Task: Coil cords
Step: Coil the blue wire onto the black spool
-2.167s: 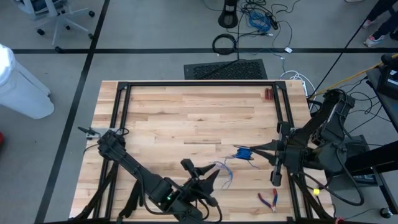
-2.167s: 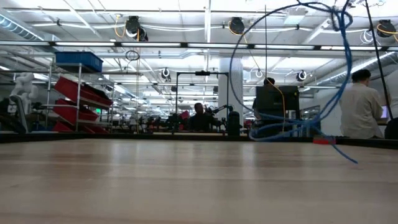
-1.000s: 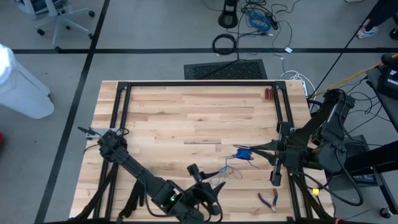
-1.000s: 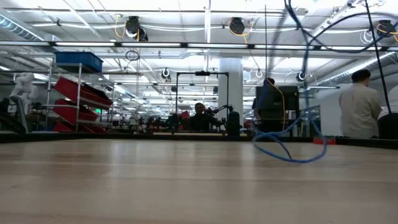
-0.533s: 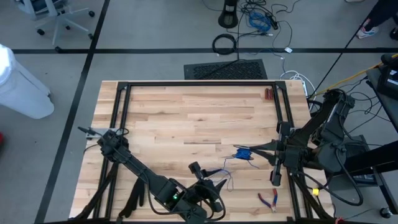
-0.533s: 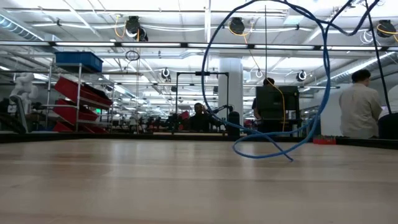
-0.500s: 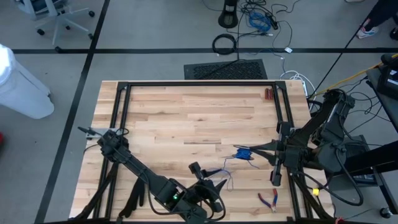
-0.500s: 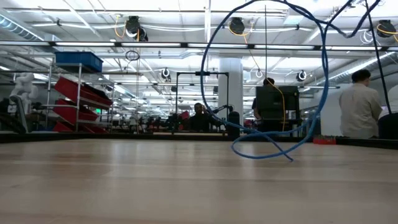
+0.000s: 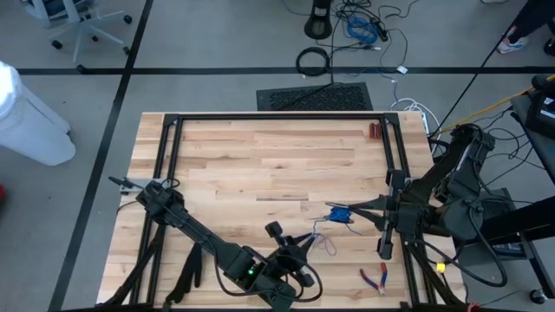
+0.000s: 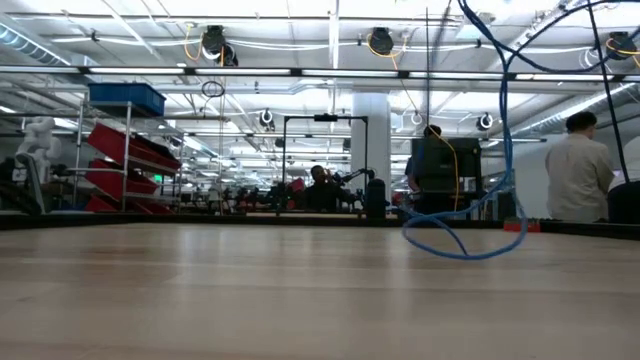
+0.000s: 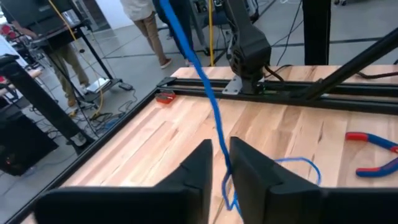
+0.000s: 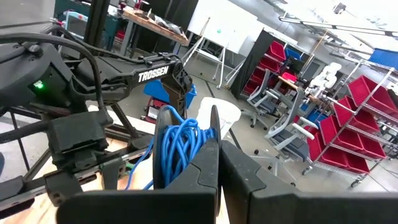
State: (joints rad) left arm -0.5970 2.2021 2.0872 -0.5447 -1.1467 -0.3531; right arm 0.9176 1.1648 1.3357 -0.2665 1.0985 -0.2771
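cord (image 9: 323,232): between left gripper (image 9: 305,245) and right gripper (image 9: 345,213) | pliers (image 9: 375,277): right-front, probably apart from cord
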